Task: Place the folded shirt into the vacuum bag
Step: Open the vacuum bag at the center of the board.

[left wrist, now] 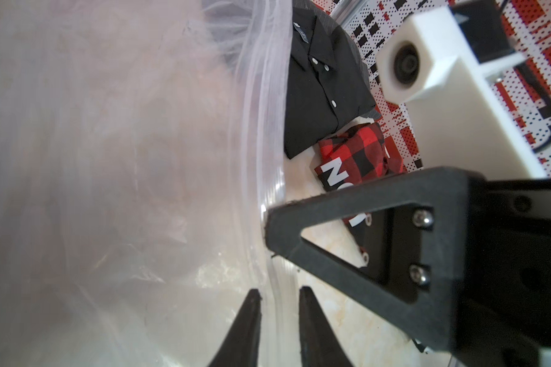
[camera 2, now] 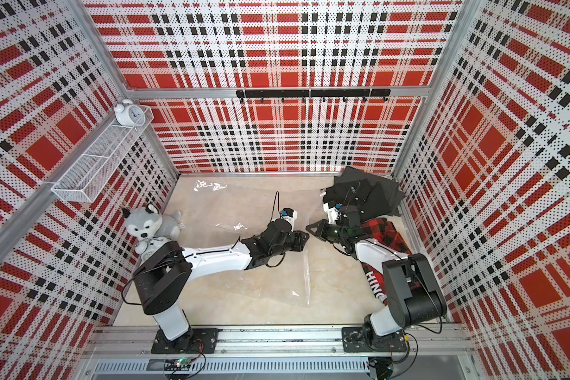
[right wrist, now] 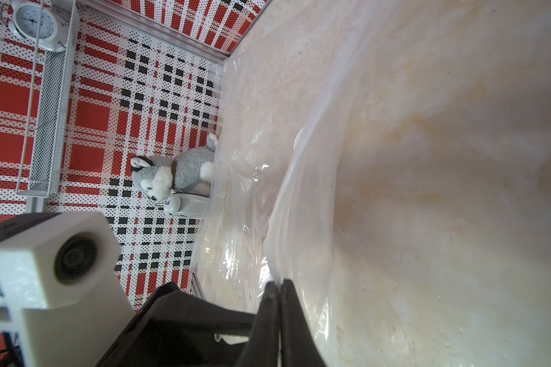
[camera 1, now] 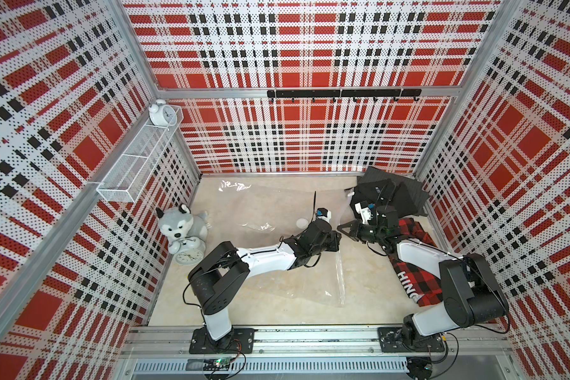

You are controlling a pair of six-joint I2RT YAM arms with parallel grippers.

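Observation:
The clear, crinkly vacuum bag (camera 1: 260, 204) (camera 2: 244, 204) lies flat across the table, its white valve cap (camera 1: 301, 223) beside my left wrist. My right gripper (camera 1: 340, 227) (right wrist: 277, 284) is shut on the bag's edge film at mid-table. Facing it, my left gripper (camera 1: 337, 237) (left wrist: 279, 294) is narrowly open, and the bag's ribbed edge strip (left wrist: 268, 159) runs between its fingers. A folded black shirt (camera 1: 392, 194) (left wrist: 318, 82) sits at the back right. A red-and-black plaid shirt (camera 1: 418, 286) (left wrist: 353, 152) lies partly under my right arm.
A plush husky (camera 1: 181, 225) and an alarm clock (camera 1: 189, 256) sit against the left wall. A wire shelf (camera 1: 139, 158) holding another clock (camera 1: 161, 113) juts out above them. A black hook rail (camera 1: 343, 93) is on the back wall. Plaid walls close three sides.

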